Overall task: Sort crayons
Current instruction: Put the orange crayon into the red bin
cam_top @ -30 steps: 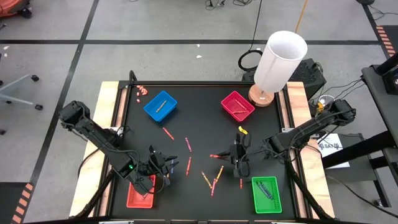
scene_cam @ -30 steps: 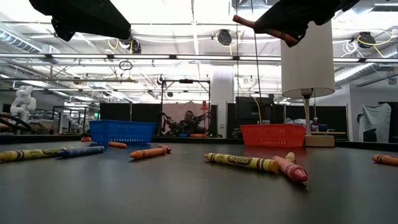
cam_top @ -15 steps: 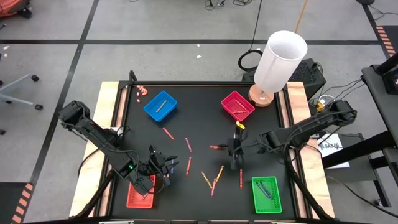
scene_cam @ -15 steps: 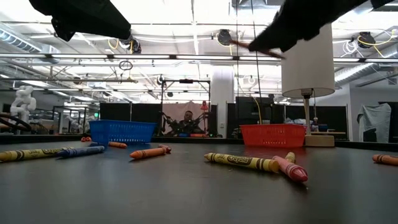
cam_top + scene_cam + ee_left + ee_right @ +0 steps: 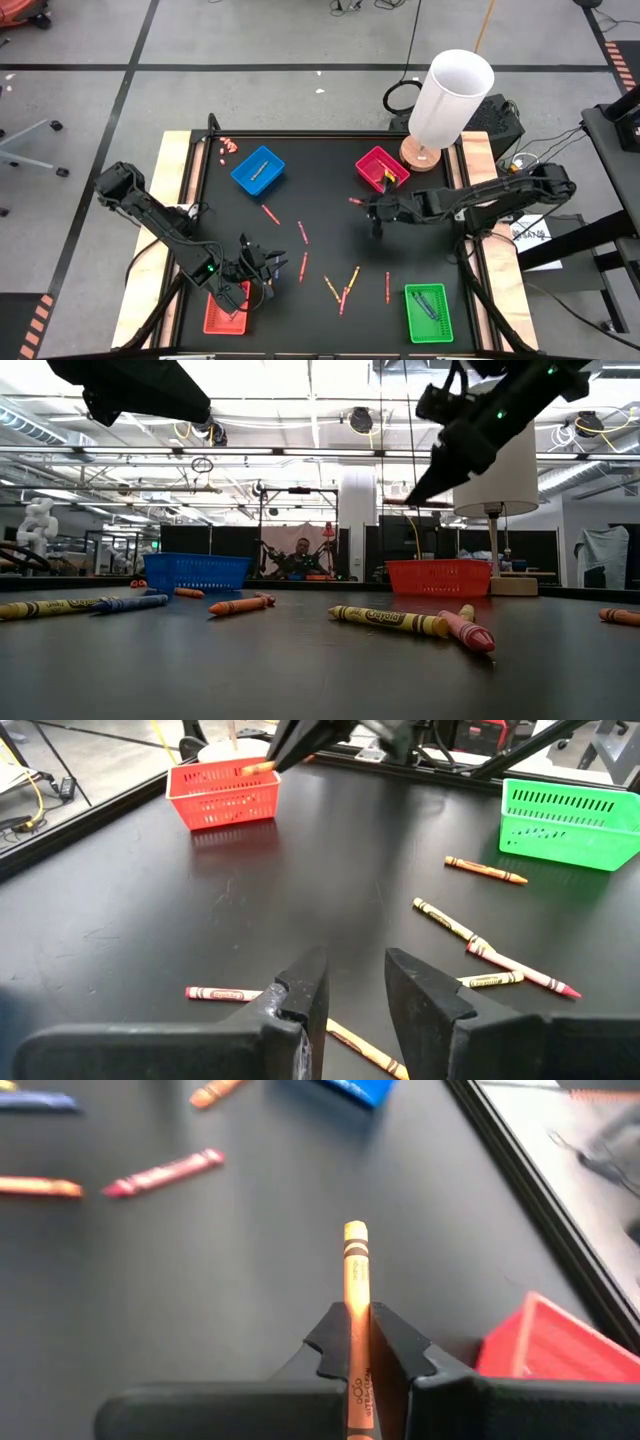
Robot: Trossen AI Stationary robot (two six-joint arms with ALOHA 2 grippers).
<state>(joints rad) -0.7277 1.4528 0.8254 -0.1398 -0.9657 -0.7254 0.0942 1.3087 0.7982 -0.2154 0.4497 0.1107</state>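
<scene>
Loose crayons lie flat on the black table [image 5: 240, 215], among them a pink one [image 5: 302, 232], a red one [image 5: 387, 287] and a yellow-orange cluster [image 5: 345, 288]. My right gripper [image 5: 372, 206] hovers just in front of the magenta tray [image 5: 382, 168], shut on an orange crayon [image 5: 356, 1270]. My left gripper [image 5: 355, 990] hangs open over the near left of the table, beside the red tray [image 5: 224, 310], with nothing between its fingers. The blue tray [image 5: 258, 170] and green tray [image 5: 428, 312] each hold crayons. My right gripper pinches the orange crayon's shaft [image 5: 357, 1312] between its two fingers, which lie along the crayon. The front part sticks out past the fingertips [image 5: 332, 1338]. The fingers slant down toward the table's left side. The crayon [image 5: 354, 201] is lifted clear of the table.
A white lamp [image 5: 450, 100] on a wooden base stands at the far right corner, close behind the magenta tray. Tiny pink bits [image 5: 228, 146] lie at the far left corner. A pink crayon [image 5: 225, 993] and an orange one [image 5: 360, 1045] lie just under my left gripper.
My right gripper has carried the orange crayon from the near middle of the table toward the far edge and the magenta tray. It has swung round and stayed shut. The crayon has stayed clear of the table.
</scene>
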